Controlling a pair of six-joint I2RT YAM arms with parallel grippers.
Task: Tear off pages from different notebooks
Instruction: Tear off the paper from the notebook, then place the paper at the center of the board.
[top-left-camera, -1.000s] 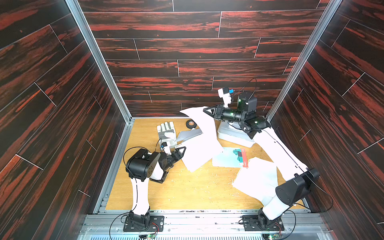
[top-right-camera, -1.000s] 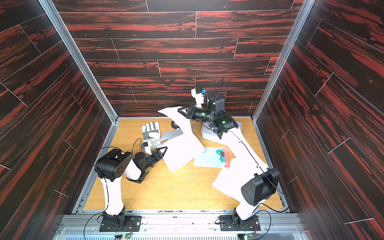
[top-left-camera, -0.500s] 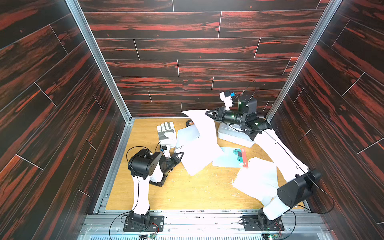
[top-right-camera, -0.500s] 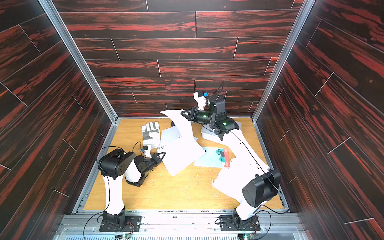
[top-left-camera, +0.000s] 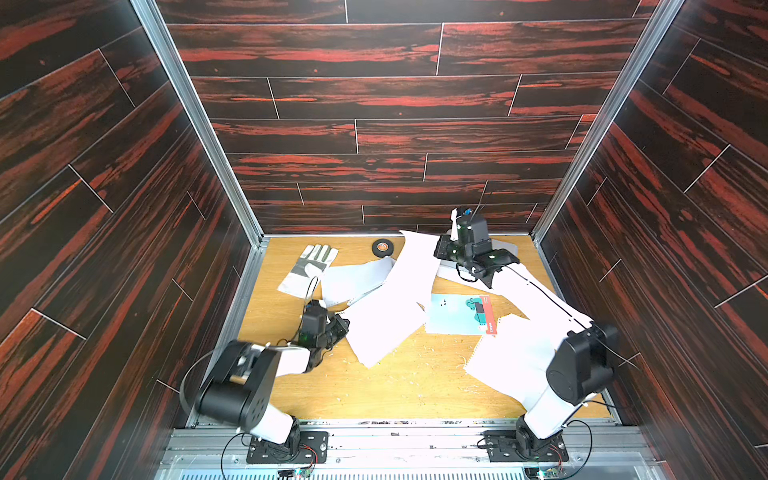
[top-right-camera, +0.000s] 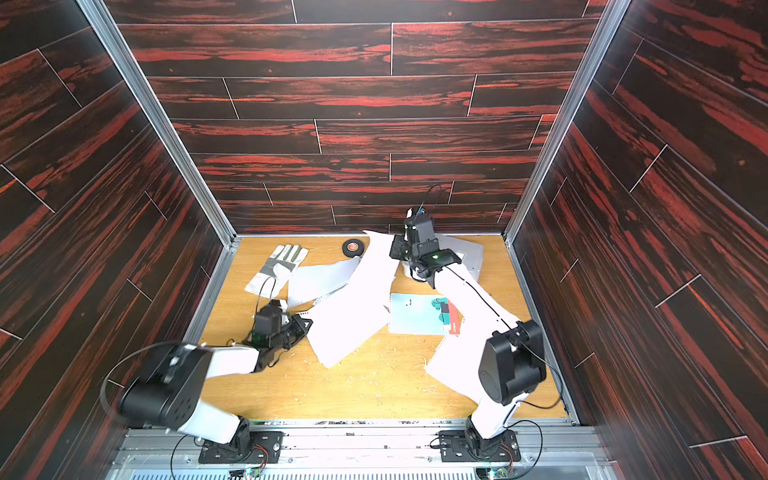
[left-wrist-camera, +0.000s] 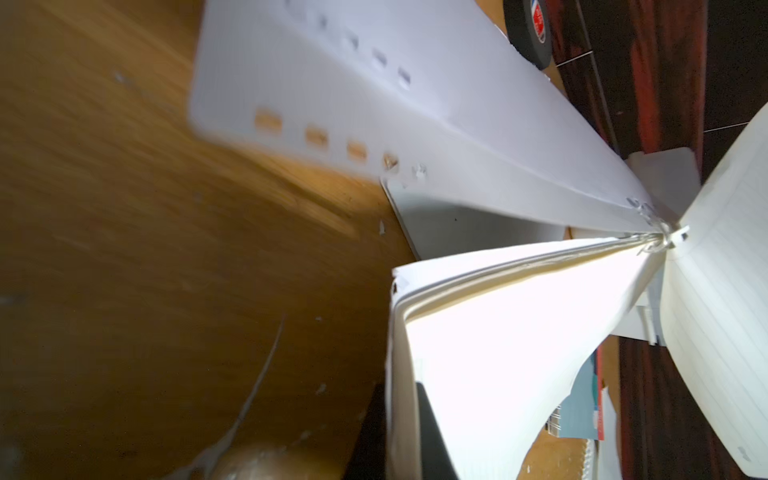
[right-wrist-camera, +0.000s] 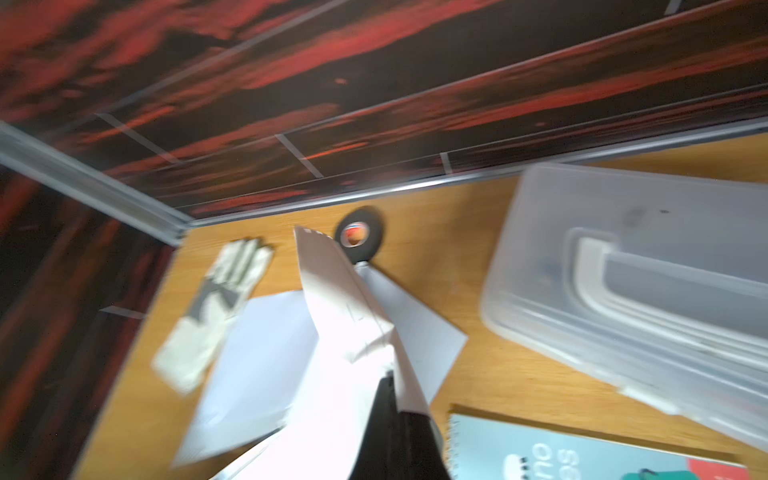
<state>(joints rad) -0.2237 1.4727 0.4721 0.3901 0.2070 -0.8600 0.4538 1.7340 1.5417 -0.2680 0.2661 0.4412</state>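
The limp, tear-prone page (top-left-camera: 417, 259), clamped in the right gripper (top-left-camera: 437, 250), needs its light notebook (top-left-camera: 380, 332) anchored at the binding corner, where the left gripper (top-left-camera: 343, 326) is clamped on it.

This is a lab test booth: dark red wood-look panels (top-left-camera: 395, 99) close my wooden desk (top-left-camera: 374, 386) on three sides, with aluminium posts (top-left-camera: 198, 120) and a metal rail (top-left-camera: 415, 440).
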